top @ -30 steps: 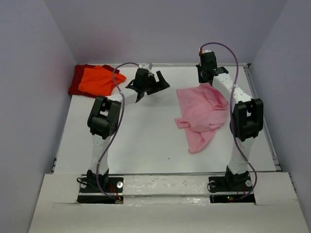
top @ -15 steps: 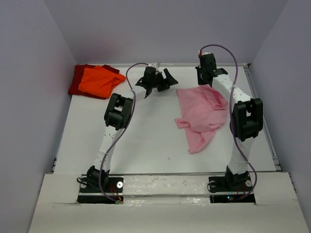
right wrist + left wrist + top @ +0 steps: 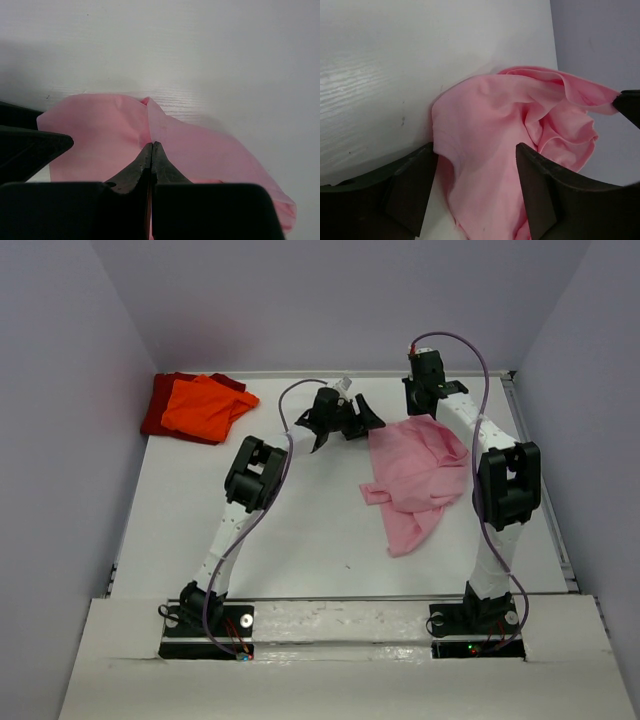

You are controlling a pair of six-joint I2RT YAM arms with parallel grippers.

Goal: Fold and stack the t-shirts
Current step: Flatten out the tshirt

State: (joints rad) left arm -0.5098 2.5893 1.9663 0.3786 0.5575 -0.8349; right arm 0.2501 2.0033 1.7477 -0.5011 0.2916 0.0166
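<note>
The light pink t-shirt lies crumpled on the right half of the table. My right gripper is shut on the pink shirt's far edge near the back wall. My left gripper is open at the shirt's far left corner, its fingers straddling the pink cloth. The bright orange t-shirt lies on the dark red t-shirt at the far left corner.
The white table is walled by grey panels on three sides. A metal rail runs along the right edge. The arm bases stand at the near edge.
My left arm has swung right from near the orange shirt to the pink shirt's far left corner. The right arm and shirts have not moved.
</note>
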